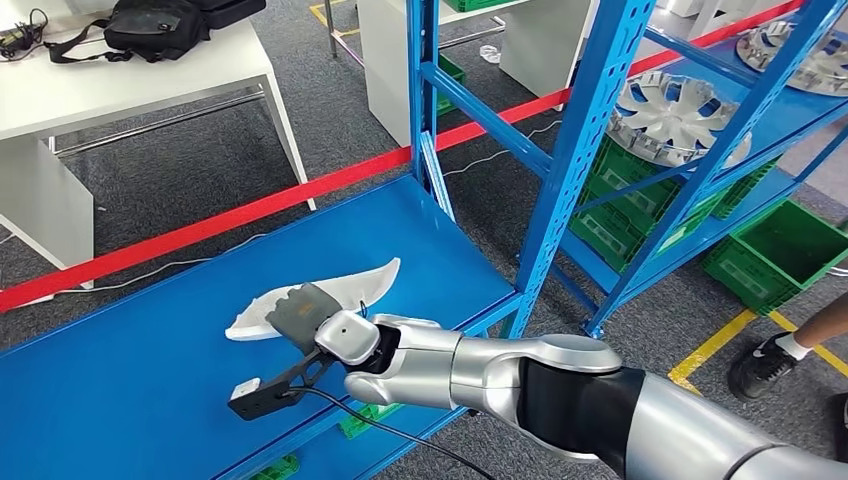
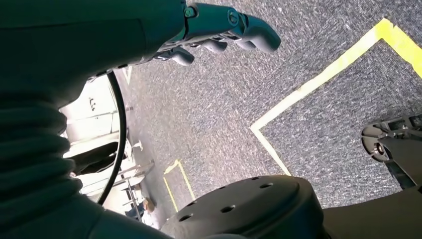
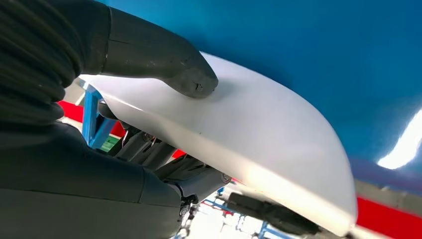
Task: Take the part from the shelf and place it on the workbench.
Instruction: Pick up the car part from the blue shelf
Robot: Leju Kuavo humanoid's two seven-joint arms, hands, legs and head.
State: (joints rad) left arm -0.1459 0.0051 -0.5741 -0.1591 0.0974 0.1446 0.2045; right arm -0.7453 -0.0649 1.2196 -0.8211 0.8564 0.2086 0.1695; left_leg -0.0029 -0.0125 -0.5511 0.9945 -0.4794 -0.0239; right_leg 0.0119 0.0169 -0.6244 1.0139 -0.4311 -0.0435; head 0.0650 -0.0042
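My right hand (image 1: 305, 322) grasps the part (image 1: 372, 282), a white, curved, blade-like panel; in the right wrist view my thumb (image 3: 164, 64) presses on one broad face of the part (image 3: 259, 134) while my darker fingers (image 3: 164, 159) close against the opposite face. From the head view the hand lies over the middle of the part, hiding that stretch, and the two white ends project to either side. The part sits low over the blue shelf (image 1: 120, 370), roughly at the centre of its top; whether it touches the surface I cannot tell. My right arm (image 1: 520, 375) reaches in from the near right edge of the shelf, nearly level, silver casing uppermost, with a black cable looping beneath the wrist toward a dark block just nearer me than the part.

My left hand (image 2: 219, 35) hangs with its fingers loosely curled and apart, holding nothing, above grey carpet (image 2: 209, 114) marked with yellow tape (image 2: 318, 79).

At the shelf's right end rise its uprights, and beyond them stands another blue shelf (image 1: 590, 110). On its levels rest silver wheel covers (image 1: 670, 115) and, lower, green crates (image 1: 780, 250). A raised red band runs along the far side of the near shelf. Farther off, past the red band, is a white table (image 1: 110, 85) carrying a black bag (image 1: 155, 25). To the right of the other shelf's foot, a person's shoe (image 1: 765, 365) stands on the carpet
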